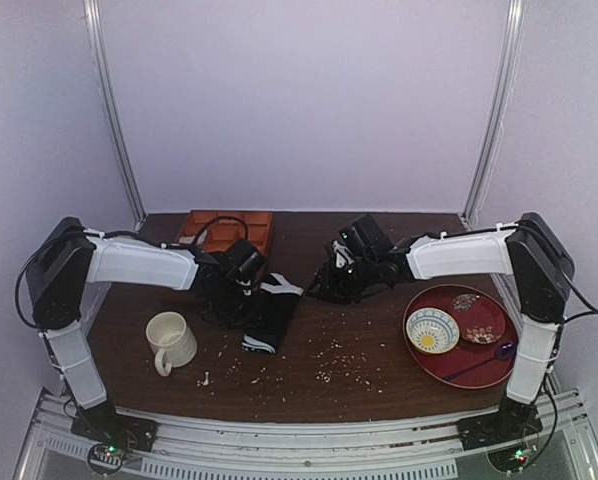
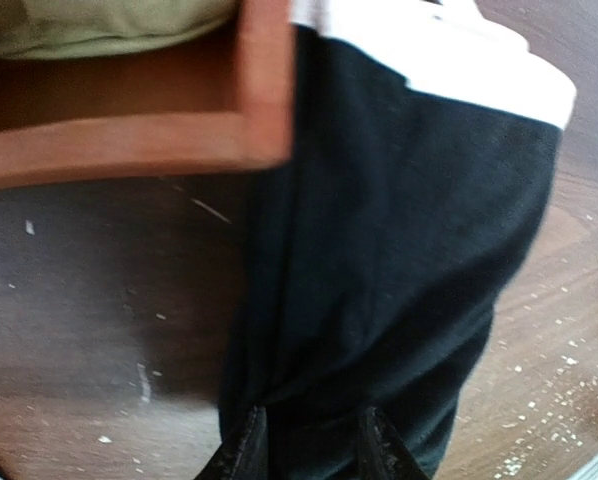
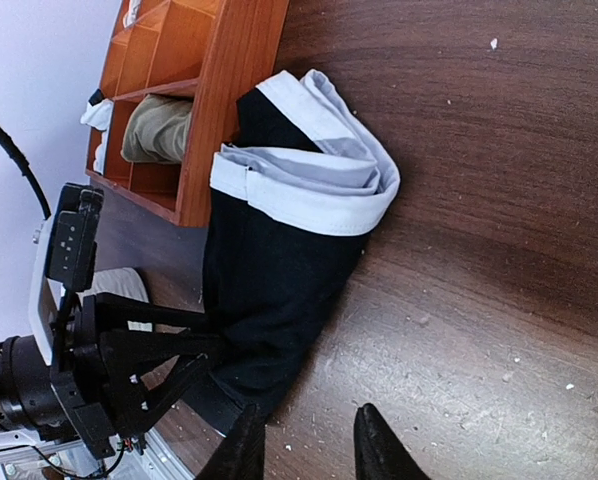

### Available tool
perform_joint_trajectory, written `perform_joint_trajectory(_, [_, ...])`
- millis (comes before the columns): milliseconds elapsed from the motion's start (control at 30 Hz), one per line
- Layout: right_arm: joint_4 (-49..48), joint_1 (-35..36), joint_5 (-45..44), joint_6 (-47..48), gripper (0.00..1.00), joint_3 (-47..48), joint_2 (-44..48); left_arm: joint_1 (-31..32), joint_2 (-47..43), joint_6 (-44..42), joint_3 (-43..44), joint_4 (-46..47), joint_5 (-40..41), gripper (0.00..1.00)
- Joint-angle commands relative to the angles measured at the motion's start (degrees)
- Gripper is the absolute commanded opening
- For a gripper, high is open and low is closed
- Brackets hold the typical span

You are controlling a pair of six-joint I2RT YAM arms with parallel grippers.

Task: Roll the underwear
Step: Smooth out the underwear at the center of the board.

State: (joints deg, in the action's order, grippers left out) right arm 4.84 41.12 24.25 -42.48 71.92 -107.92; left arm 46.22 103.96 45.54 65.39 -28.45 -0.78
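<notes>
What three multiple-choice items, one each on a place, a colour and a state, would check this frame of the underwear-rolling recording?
1. Where does the cream mug stand?
A. on the red tray
B. on the table, left side
C. inside the wooden box

2. What colour is the waistband of the underwear?
A. white
B. red
C. green

3. How is the underwear placed?
A. lying on the table with one end between the fingers of the left gripper
B. hanging in the air from the right gripper
C. packed into a box compartment

Key: 1 B, the top view shows the mug on bare wood. 2 A, the right wrist view shows a white band on black fabric. 3 A, the left wrist view shows black fabric bunched between the fingers.
</notes>
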Motion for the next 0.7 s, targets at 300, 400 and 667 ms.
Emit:
perform_joint_trajectory(300, [2.2, 1.3, -0.3, 6.5, 0.26, -1.7, 1.9, -0.8, -3.3, -2.6, 2.7, -0.9, -0.4, 0.44])
perform_joint_trajectory(400, [2.5, 1.9, -1.2, 9.0, 0.27, -3.9, 3.5, -0.8, -5.3, -2.4, 3.1, -1.6, -1.7, 0.44])
perform_joint_trajectory(667, [3.9, 2.0, -2.2, 11.4, 0.27, -6.2, 5.8, -0.8, -8.7, -1.7, -0.2, -0.7, -3.7, 0.47])
